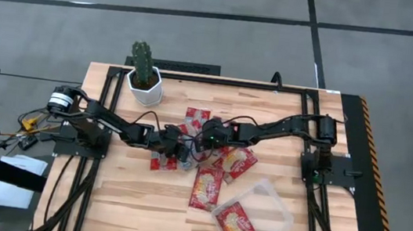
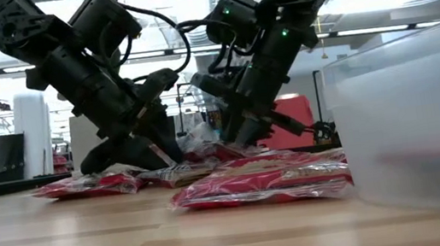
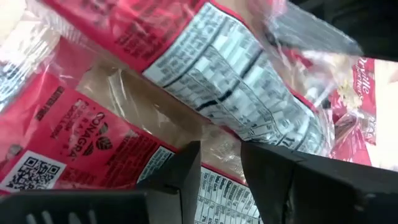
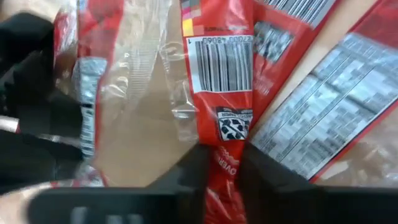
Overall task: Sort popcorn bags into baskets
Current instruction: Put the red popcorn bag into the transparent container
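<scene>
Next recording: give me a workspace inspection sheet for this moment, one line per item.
Surface: wooden table, pale planks.
Job's things: popcorn bags piled mid-table; one bag lies in the clear tray.
Clutter: cactus pot at the far edge.
Grippers: left gripper low over the pile, slightly parted; right gripper closing around a red bag's edge.
Cables: wires beside the left arm's base.
Surroundings: grey floor; no person seen.
</scene>
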Motion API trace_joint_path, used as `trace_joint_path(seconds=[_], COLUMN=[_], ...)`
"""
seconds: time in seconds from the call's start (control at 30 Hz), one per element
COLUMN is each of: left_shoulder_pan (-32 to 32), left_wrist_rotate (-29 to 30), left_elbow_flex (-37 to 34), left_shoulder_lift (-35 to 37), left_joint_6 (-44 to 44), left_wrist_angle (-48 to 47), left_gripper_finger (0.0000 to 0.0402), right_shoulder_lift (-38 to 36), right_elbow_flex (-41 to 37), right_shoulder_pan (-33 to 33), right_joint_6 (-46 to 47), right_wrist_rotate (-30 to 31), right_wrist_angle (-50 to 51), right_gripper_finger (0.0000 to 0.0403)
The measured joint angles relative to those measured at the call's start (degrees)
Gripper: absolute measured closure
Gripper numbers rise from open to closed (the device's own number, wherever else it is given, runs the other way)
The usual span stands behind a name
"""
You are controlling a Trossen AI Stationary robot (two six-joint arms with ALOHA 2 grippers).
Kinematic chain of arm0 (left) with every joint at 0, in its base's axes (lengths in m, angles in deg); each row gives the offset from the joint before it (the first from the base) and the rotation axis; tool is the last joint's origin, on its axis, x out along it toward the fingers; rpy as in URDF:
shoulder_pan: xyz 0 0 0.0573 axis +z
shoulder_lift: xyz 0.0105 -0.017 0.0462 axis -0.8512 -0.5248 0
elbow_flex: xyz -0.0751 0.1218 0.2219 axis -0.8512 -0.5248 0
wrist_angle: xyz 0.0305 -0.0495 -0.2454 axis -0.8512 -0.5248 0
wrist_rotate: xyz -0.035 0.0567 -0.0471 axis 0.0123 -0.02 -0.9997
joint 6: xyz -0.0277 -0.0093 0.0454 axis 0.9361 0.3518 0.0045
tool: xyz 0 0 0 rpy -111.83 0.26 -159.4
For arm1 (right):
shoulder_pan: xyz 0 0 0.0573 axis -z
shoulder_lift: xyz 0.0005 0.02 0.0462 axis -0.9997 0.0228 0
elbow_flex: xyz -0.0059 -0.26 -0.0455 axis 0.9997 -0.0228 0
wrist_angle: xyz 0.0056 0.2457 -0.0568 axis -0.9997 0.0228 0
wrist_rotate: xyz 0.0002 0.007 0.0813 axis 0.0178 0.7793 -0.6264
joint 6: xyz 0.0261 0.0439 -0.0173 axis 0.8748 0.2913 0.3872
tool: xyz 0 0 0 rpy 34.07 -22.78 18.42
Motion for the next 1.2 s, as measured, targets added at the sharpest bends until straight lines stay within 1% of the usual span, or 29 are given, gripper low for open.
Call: trace_joint_path(seconds=[0.1, 0.13, 0.23, 0.37, 0.67, 0.8, 0.97, 1.1, 1.2], left_shoulder_pan=[0.1, 0.1, 0.1, 0.1, -1.1, -1.9, -3.6, -5.0, -5.3], left_wrist_rotate=[-1.0, -1.6, -4.3, -6.8, -6.5, -6.6, -8.8, -9.4, -8.6], left_elbow_flex=[0.0, 0.0, 0.1, 0.1, 0.2, 0.2, 0.2, 0.2, 0.2], left_shoulder_lift=[0.0, 0.0, 0.3, 2.1, 10.0, 12.6, 14.4, 14.4, 14.4], left_joint_6=[0.1, 0.2, 0.8, 2.1, 2.0, 1.9, 1.8, 1.8, 1.8], left_wrist_angle=[0.1, 0.2, 0.6, 0.9, 1.0, 0.9, 1.6, 2.7, 2.8], left_gripper_finger=[0.0291, 0.0291, 0.0291, 0.0291, 0.0291, 0.0291, 0.0291, 0.0291, 0.0291], right_shoulder_lift=[0.0, -0.1, -1.1, -4.2, -15.2, -20.7, -27.7, -32.5, -35.1], right_elbow_flex=[0.0, 0.0, 0.0, 0.0, 0.2, 0.2, 0.2, 0.2, 0.2], right_shoulder_pan=[0.0, -0.1, -0.1, -0.5, -0.7, -2.2, -7.7, -14.7, -20.7], right_joint_6=[-0.3, -0.7, -0.6, -1.3, -2.3, -1.8, 2.6, 8.4, 14.2], right_wrist_rotate=[-1.1, -1.4, -2.8, -3.6, -2.0, -0.7, -0.2, 2.3, 4.7], right_wrist_angle=[0.4, 0.4, 1.3, 5.8, 17.7, 22.9, 28.0, 30.1, 30.2], right_gripper_finger=[0.0378, 0.0389, 0.0388, 0.0396, 0.0397, 0.0398, 0.0397, 0.0399, 0.0397])
